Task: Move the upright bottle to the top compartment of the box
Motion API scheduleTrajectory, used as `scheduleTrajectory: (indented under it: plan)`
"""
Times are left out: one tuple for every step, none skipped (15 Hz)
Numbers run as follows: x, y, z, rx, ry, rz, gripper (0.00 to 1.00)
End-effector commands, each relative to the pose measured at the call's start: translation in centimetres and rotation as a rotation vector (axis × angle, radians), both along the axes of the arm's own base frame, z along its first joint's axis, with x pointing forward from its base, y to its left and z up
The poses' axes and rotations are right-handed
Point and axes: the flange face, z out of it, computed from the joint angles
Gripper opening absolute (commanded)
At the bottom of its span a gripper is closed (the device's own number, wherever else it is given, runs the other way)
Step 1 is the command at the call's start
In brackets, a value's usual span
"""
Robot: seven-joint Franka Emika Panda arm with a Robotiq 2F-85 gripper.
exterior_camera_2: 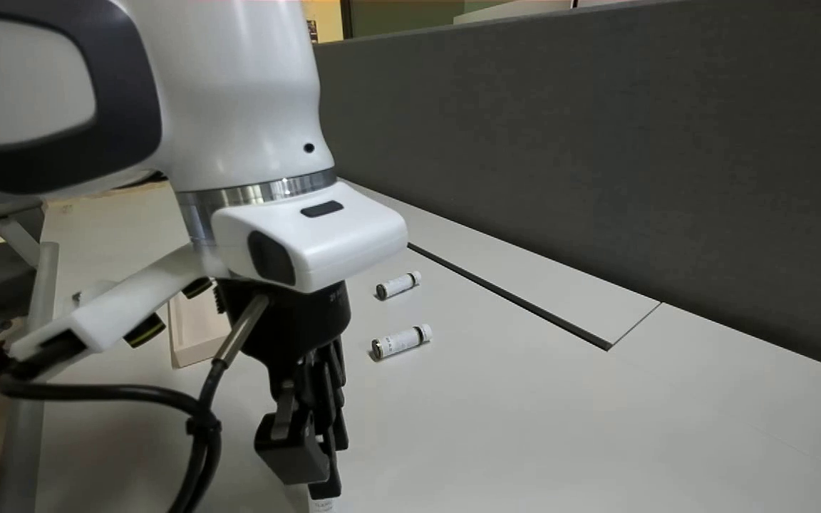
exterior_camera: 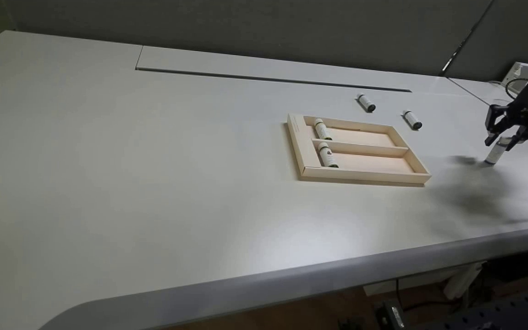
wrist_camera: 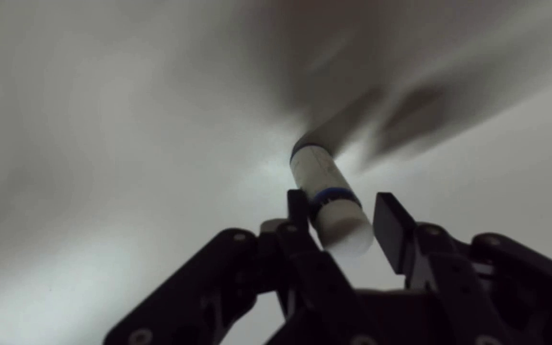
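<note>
Straddling the upright white-capped bottle (wrist_camera: 321, 173) now, with the claw (wrist_camera: 345, 218) spread, here on the bench (exterior_camera: 154, 183), apart from the two-compartment wooden box (exterior_camera: 304, 143)

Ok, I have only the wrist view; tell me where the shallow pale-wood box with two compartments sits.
Observer: In an exterior view, the shallow pale-wood box rests on the white table, left of the black two-fingered gripper.
Operator: Tell me what its long top compartment holds.
Observer: One white cylindrical bottle, at the compartment's left end as that view shows it.
Operator: Report any more like it lying outside the box.
Observer: Two, on their sides on the table: a left loose bottle and a right loose bottle, as seen in that same view.
</note>
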Motion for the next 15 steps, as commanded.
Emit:
scheduleTrajectory:
  plan:
    - [0.7,-0.1,0.6,0.036,0.048,-0.06,0.12]
    - [0.8,0.3,0.9,0.064,0.065,-0.071,0.04]
    - [1.1,0.6,1.2,0.08,0.076,-0.08,0.06]
    - [1.4,1.1,1.9,0.107,0.082,-0.08,0.07]
    - [1.8,1.7,2.4,0.126,0.088,-0.08,0.07]
    - [2.3,2.5,3.1,0.152,0.089,-0.08,0.07]
    - [3.0,3.5,4.0,0.175,0.081,-0.075,0.07]
    - [3.6,4.4,4.9,0.194,0.07,-0.069,0.07]
    - [4.4,5.7,5.9,0.22,0.059,-0.056,0.07]
    - [5.3,7.1,7.0,0.252,0.054,-0.044,0.07]
    - [6.2,8.7,8.1,0.286,0.053,-0.032,0.07]
    - [7.2,10.8,9.3,0.327,0.061,-0.011,0.07]
    - [8.1,12.3,10.3,0.36,0.069,0.008,0.07]
    - [9.1,14.4,11.4,0.398,0.085,0.038,0.07]
    - [9.8,16.2,12.3,0.43,0.1,0.062,0.07]
